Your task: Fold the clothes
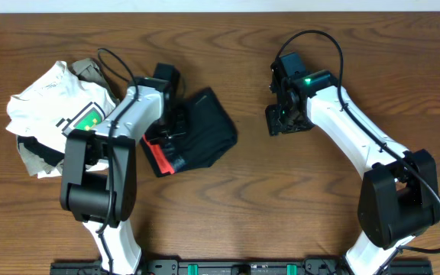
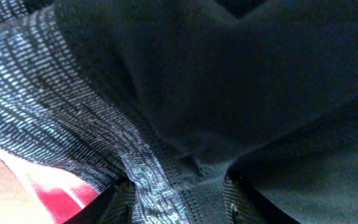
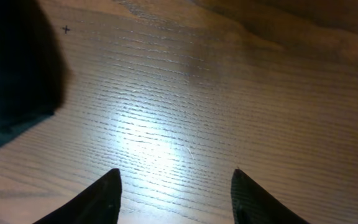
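Clothes lying on the left half of a brown wooden table (image 1: 281, 221), one arm down on them and one over bare wood.
Nearest the arm bases, a crumpled black fabric garment (image 1: 208, 130) with a red waistband (image 1: 157, 159) is lying left of centre. The left gripper (image 1: 168, 136) is pressing into it, and its wrist camera is showing mostly dark cloth and a grey striped band (image 2: 55, 112), with its claw standing partly open. The right gripper (image 3: 176, 196) is hovering above bare wood with its fingers apart and holding nothing. Farther left, a rumpled white T-shirt with a green print (image 1: 52, 107) is sitting heaped on other clothes.
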`<move>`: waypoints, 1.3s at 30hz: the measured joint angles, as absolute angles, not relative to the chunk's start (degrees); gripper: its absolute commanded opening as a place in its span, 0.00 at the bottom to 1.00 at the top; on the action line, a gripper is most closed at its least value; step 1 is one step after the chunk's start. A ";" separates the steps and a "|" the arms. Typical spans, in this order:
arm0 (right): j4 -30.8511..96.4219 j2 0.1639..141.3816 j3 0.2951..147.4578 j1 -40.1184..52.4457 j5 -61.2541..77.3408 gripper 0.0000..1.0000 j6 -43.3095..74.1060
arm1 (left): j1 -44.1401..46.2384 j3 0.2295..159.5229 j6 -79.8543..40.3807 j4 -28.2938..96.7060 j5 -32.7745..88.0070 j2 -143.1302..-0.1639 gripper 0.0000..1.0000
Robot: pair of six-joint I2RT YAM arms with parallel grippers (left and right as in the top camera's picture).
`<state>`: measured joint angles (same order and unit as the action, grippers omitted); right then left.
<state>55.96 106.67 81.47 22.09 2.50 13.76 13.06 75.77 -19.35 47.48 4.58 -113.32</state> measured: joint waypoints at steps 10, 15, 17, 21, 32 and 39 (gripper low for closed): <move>57.69 106.67 81.45 19.75 1.65 0.51 15.07 | 19.46 75.77 -15.14 40.71 5.34 -113.32 0.48; 58.48 106.67 81.45 16.82 1.23 0.52 16.10 | 21.12 75.94 -11.14 40.36 6.92 -113.32 0.57; 58.85 106.67 81.45 15.92 1.06 0.52 16.16 | 21.28 76.40 -10.09 41.65 7.62 -113.32 0.59; 58.92 106.67 81.45 14.96 0.80 0.53 16.32 | 21.15 76.77 -8.95 44.86 9.54 -112.81 0.68; 58.94 106.67 81.45 14.76 0.60 0.53 16.32 | 17.12 76.75 -12.21 53.89 11.09 -102.04 0.98; 59.07 106.67 81.45 14.76 0.60 0.54 16.32 | 11.81 71.00 -20.88 48.45 11.03 -102.02 0.98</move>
